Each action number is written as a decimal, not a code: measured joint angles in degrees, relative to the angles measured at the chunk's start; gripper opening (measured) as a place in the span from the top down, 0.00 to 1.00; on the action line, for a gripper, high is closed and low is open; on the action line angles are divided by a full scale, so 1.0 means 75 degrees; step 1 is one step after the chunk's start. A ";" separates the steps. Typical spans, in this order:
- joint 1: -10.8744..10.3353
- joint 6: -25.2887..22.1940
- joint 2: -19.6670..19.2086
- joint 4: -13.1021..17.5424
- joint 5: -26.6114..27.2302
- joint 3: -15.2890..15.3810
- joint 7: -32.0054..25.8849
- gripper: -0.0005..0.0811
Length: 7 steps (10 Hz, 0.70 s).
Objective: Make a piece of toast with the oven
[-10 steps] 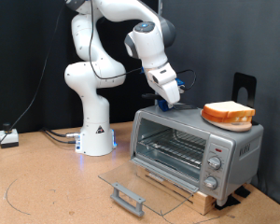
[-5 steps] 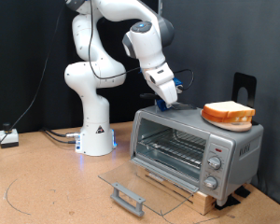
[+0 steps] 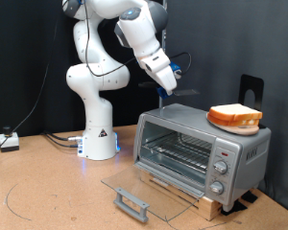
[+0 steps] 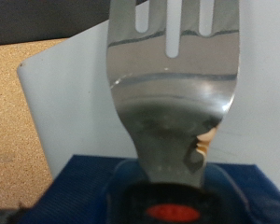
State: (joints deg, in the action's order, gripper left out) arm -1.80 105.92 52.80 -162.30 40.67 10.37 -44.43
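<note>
The silver toaster oven (image 3: 242, 146) stands on a wooden board at the exterior view's right. Its glass door (image 3: 149, 184) lies open and flat, and the wire rack (image 3: 178, 150) inside looks bare. My gripper (image 3: 170, 80) hangs in the air above the oven's left top corner, clear of it. It is shut on a metal spatula with a black handle; the slotted blade (image 4: 173, 84) fills the wrist view, over a pale surface. The thin piece of toast is not in view.
A thicker bread slice on a beige dish (image 3: 235, 117) sits on the oven's top at the right. A black stand (image 3: 252, 88) is behind it. The arm's white base (image 3: 98, 139) stands to the left, with a box and cables (image 3: 8, 142) further left.
My gripper has lifted from just above the oven's top, up and a little to the exterior view's left, with the spatula still in it.
</note>
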 joint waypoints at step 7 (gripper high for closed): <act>0.0927 0.0432 -0.0342 0.0253 -0.0345 -0.0853 -0.0416 0.43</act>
State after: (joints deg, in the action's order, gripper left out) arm 5.15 109.17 50.24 -160.40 38.08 3.98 -47.55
